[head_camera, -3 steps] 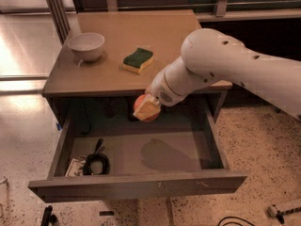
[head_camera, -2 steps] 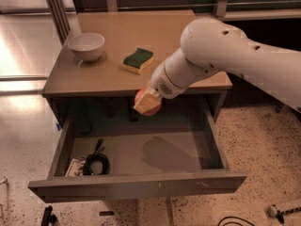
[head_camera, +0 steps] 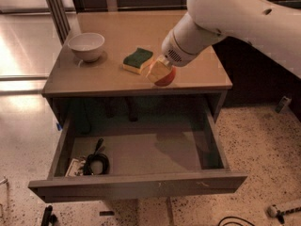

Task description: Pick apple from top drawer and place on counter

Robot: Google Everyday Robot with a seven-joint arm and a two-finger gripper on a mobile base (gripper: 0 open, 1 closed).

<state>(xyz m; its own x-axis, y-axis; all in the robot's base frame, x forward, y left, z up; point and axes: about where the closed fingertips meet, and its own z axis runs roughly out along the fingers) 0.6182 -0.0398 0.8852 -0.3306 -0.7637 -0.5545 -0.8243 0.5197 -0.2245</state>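
Item: small round red-orange apple, clamped in our hand, hanging just right of the green-and-yellow sponge over the flat tan desk. We are advising: lowering gently, landing clear of that sponge, then releasing.

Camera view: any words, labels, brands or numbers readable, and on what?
None can be read.
The pincer, shut on the apple above the counter's front edge, bears no visible marking.
The bowl, sponge and top drawer front look plain.
The pale item beside the black cable in the drawer: too blurred to tell.
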